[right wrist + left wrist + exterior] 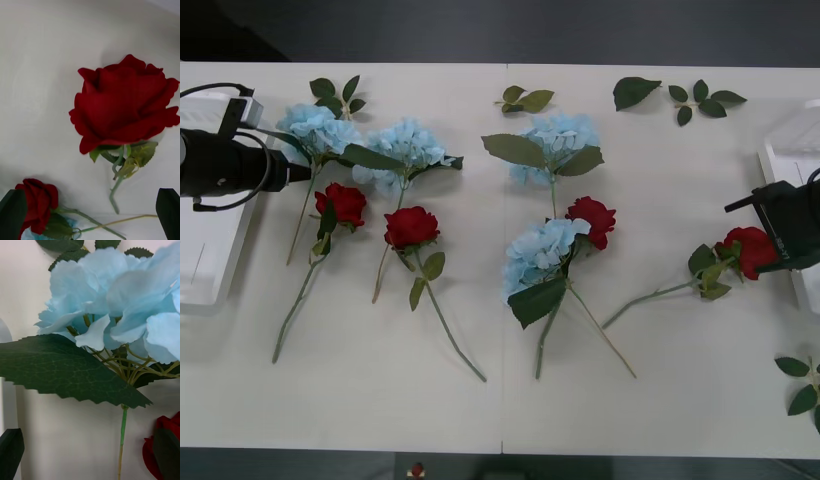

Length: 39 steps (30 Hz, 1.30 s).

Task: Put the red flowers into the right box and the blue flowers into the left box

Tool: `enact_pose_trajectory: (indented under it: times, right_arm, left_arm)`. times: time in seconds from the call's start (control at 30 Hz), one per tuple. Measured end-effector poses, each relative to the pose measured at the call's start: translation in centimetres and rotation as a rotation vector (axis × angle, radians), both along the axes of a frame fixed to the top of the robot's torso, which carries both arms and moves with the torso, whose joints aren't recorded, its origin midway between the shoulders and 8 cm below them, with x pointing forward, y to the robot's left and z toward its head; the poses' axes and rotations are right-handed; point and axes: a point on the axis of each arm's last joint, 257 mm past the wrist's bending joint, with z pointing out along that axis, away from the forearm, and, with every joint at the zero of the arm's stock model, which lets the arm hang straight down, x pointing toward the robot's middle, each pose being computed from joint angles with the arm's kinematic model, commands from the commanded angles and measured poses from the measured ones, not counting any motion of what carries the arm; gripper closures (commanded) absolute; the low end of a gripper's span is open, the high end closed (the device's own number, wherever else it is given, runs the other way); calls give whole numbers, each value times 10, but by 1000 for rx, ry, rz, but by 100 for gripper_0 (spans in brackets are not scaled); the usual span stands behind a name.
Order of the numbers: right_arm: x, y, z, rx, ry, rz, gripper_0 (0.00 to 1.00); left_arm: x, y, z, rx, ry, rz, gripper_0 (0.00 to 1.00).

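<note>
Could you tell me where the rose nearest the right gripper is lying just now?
In the front view the rose lies on the table's right side, its bloom beside the open right gripper, close to the right box.

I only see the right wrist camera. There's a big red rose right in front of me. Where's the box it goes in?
Observer: The white box sits at the right end of the table, close beside the right gripper.
Operator: How many red roses are there in all?
Observer: Four red roses lie on the table: yours, one near the middle, and two toward the left.
Operator: What's the other arm doing?
Observer: The left gripper is at the table's left end, open, pointing at a blue flower.
</note>
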Motion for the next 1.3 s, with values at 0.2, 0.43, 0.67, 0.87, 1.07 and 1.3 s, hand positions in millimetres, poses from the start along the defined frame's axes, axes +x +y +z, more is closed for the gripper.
enact_pose_trajectory:
  times: [0.2, 0.43, 0.67, 0.87, 1.07, 1.3]
  right_arm:
    - [3, 2, -28, -81, -36, 134, 0]
    - [-6, 13, -61, -133, -41, 227, 0]
    - [-14, 19, -81, -184, -17, 274, 0]
    - [-15, 45, -89, -148, -17, 297, 0]
    - [-15, 57, -92, -130, -18, 308, 5]
    - [-15, 57, -92, -142, -29, 340, 75]
  left_arm:
    - [5, -1, -9, 49, -7, 14, 0]
    - [6, -10, -24, 98, 4, 9, 0]
    - [7, -36, -38, 104, 14, -23, 8]
    - [7, -46, -49, 160, 18, -50, 51]
    - [7, -51, -51, 154, 20, -55, 100]
    - [7, -59, -48, 113, 21, -56, 100]
